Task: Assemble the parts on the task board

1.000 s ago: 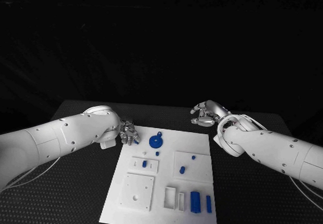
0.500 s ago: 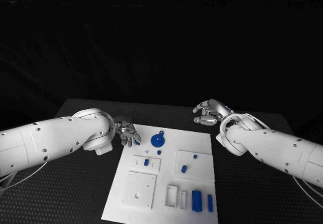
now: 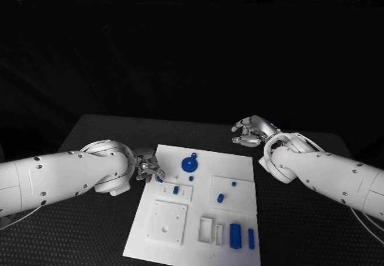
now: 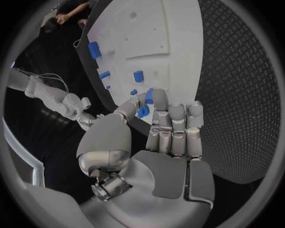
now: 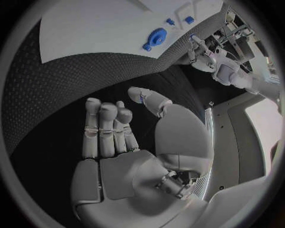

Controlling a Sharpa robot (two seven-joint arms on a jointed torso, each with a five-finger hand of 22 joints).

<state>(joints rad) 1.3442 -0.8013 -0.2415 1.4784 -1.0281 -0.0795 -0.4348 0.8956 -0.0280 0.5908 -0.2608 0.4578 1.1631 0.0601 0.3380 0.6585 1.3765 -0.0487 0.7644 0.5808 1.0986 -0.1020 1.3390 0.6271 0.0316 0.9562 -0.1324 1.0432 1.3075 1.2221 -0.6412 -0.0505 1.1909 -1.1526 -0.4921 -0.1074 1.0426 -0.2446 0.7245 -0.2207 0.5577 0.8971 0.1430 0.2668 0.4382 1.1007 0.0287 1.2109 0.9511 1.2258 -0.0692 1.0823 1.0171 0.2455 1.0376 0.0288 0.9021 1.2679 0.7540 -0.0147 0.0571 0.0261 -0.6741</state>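
Fingers (image 4: 148, 97) of left hand (image 4: 169, 137) pinching blue part (image 4: 143, 112) (task board (image 3: 197, 227) edge)

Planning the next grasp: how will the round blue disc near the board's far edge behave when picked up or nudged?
The round blue disc looks like rigid moulded plastic, probably light. It lies flat, so it should slide rather than roll. Its low profile may be awkward for fingers.

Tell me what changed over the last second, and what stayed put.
The left hand has drawn back along the task board's left edge, toward the robot, pinching a small blue part between its fingertips. The right hand stays off the board's far right corner, holding nothing. The blue disc and the other blue parts on the board lie as before.
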